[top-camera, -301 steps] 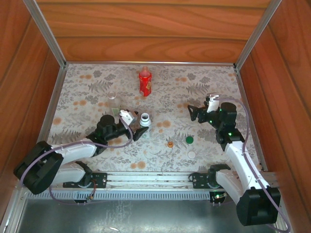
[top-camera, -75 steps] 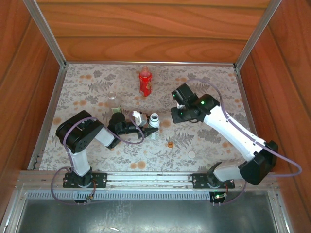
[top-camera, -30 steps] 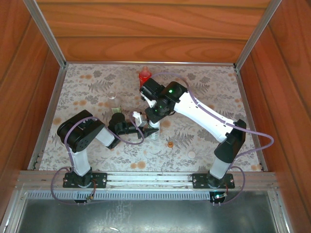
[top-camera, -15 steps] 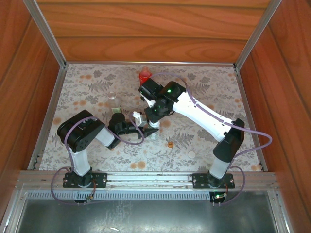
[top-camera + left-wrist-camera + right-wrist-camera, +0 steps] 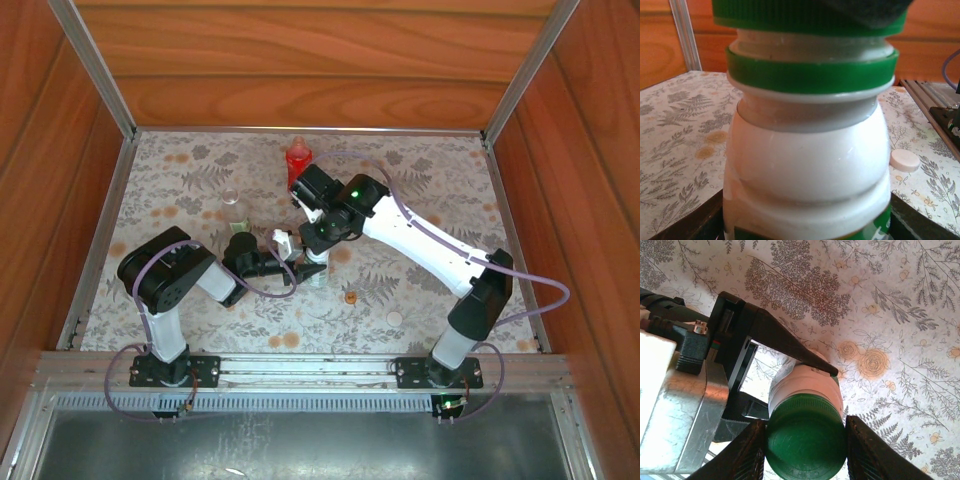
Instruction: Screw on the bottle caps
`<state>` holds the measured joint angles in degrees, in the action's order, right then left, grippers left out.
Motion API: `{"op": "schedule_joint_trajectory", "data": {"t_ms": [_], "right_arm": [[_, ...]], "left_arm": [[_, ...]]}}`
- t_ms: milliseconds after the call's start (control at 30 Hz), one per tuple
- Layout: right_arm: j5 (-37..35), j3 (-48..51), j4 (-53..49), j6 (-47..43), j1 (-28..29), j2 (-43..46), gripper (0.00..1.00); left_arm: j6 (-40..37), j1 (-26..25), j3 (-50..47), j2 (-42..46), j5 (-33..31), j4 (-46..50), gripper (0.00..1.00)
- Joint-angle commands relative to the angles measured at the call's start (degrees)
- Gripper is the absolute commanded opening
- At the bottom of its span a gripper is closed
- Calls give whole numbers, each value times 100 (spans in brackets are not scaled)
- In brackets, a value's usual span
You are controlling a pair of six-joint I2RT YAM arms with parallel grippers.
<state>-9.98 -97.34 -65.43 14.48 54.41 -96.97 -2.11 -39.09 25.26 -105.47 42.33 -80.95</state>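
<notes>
- The green cap [image 5: 805, 440] sits on top of the neck of the white bottle [image 5: 807, 165], just left of the middle of the overhead view. In the left wrist view a band of white neck shows bare between the cap's lower rim and the green collar ring beneath it.
- The right pincer [image 5: 806, 421] pinches the green cap, one finger pressed against each side of it, coming down from above.
- The left pincer [image 5: 310, 270] pinches the white bottle by its body, with a black finger on either side, and holds it upright. Whether the bottle's foot touches the surface cannot be told.
- The red bottle [image 5: 297, 160] stands toward the upper middle of the overhead view, near the back wall, with its lower part hidden behind the right arm.
- The clear bottle [image 5: 233, 205] stands uncapped to the upper left of the white bottle, apart from it and beside the left arm's wrist.
- The orange-red cap [image 5: 351, 297] lies on the surface to the lower right of the white bottle.
- The white cap [image 5: 395, 319] lies further to the lower right, near the front rail, and also shows at the right of the left wrist view.
- The surface [image 5: 180, 190] has a pale covering printed with grey ferns and orange flowers, and wooden walls [image 5: 320, 60] enclose it on three sides.
</notes>
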Motion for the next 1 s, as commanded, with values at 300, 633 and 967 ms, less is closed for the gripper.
{"op": "schedule_joint_trajectory", "data": {"t_ms": [300, 633, 967], "right_arm": [[-152, -150, 47, 144, 87, 370, 70], [694, 1037, 1321, 687, -352, 1298, 54], [1656, 1691, 1787, 782, -814, 1312, 35]], "left_arm": [[-28, -24, 28, -132, 120, -18, 58], [-24, -20, 10, -105, 119, -17, 58], [-16, -20, 17, -114, 125, -13, 58]]}}
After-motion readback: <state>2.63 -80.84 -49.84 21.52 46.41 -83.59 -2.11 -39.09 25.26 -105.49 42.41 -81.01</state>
